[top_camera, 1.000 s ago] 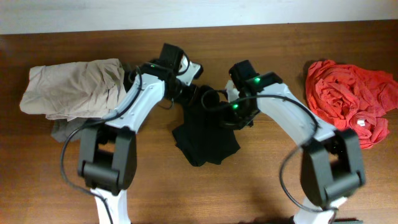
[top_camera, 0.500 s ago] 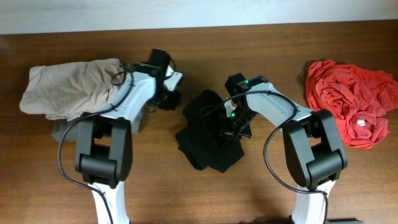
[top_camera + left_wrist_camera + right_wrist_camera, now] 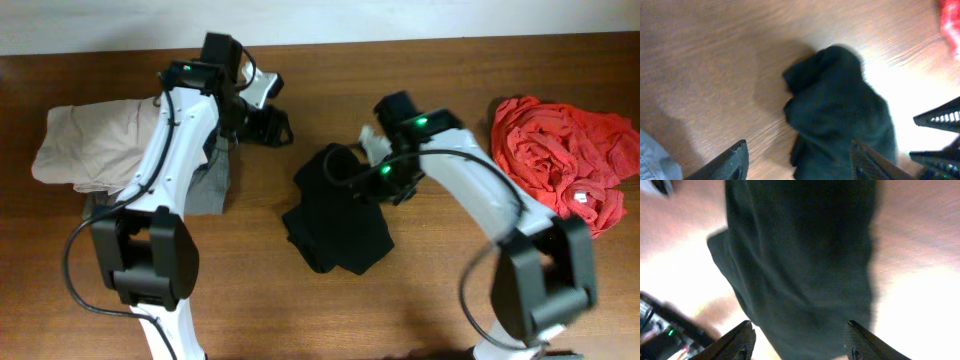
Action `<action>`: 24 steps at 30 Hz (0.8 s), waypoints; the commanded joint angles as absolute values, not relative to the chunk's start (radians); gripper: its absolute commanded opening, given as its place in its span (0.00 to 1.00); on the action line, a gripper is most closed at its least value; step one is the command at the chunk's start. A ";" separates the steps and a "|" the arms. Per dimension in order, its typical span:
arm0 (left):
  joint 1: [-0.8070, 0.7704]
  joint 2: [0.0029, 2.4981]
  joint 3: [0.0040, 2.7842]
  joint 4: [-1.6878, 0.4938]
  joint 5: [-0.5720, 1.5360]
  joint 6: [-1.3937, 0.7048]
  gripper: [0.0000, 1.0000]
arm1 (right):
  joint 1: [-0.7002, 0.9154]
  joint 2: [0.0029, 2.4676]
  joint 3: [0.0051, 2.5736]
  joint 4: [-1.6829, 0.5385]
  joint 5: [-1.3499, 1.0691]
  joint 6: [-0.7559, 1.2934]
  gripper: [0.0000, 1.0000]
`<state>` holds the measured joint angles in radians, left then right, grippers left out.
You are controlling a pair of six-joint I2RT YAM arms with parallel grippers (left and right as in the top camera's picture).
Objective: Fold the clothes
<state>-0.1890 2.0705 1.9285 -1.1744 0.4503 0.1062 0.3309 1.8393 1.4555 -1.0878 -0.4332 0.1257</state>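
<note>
The clothes, a black shirt [image 3: 335,215], lie bunched in a rumpled heap at the table's middle; no logo shows. My left gripper [image 3: 268,126] hovers open up and to the left of the heap, apart from it. In the left wrist view the shirt [image 3: 840,110] lies on the wood beyond the open left gripper [image 3: 802,160], nothing held. My right gripper [image 3: 388,182] is over the heap's upper right edge. In the right wrist view the right gripper [image 3: 800,340] stands open, and the black shirt [image 3: 800,255] fills the space beyond it.
A beige garment [image 3: 110,140] is piled at the far left with a grey garment [image 3: 205,185] under its near edge. A red-orange garment [image 3: 565,160] lies crumpled at the far right. The table's far edge [image 3: 320,45] runs just behind both arms.
Both grippers have gone from shut to open. The left arm has drawn away from the shirt toward the far left. The right gripper is still over the heap's upper right.
</note>
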 commanded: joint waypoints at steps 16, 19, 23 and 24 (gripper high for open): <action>-0.209 1.713 1.661 -1.354 0.298 -0.271 0.65 | 0.170 1.544 1.524 -1.120 -0.253 0.082 0.72; -0.228 1.698 1.436 -1.160 0.496 -0.376 0.72 | 0.170 1.544 1.524 -1.119 -0.253 0.081 0.72; -0.257 1.700 1.141 -0.813 0.714 -0.571 0.77 | 0.170 1.544 1.524 -1.123 -0.253 0.081 0.71; -0.262 1.700 1.097 -0.765 0.716 -0.622 0.77 | 0.170 1.544 1.524 -1.127 -0.253 0.081 0.71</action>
